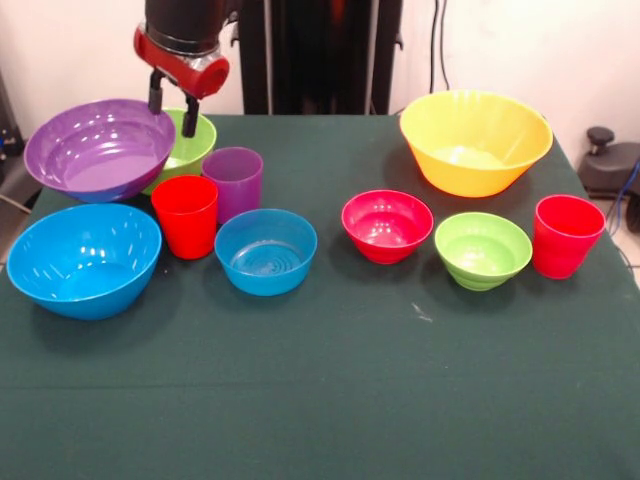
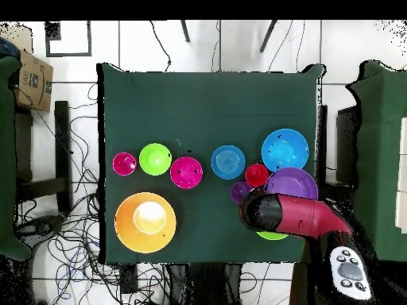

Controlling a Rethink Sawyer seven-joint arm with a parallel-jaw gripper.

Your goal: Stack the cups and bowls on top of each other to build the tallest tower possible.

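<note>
My gripper (image 1: 172, 108) is at the back left, its fingers open above the right rim of the large purple bowl (image 1: 98, 150). The large lime green bowl (image 1: 190, 145) sits right behind it. The large blue bowl (image 1: 84, 260), a red cup (image 1: 186, 215), the purple cup (image 1: 235, 182) and the small blue bowl (image 1: 266, 250) stand close in front. To the right are the red-pink bowl (image 1: 387, 225), small lime bowl (image 1: 483, 249), second red cup (image 1: 566, 235) and yellow bowl (image 1: 475, 140). Nothing is stacked.
In the overhead view my red arm (image 2: 298, 216) covers most of the lime green bowl (image 2: 273, 235) and lies beside the purple bowl (image 2: 292, 184). The green table cloth (image 1: 330, 400) has bare room at its front edge. A black device (image 1: 610, 160) stands off the table's right side.
</note>
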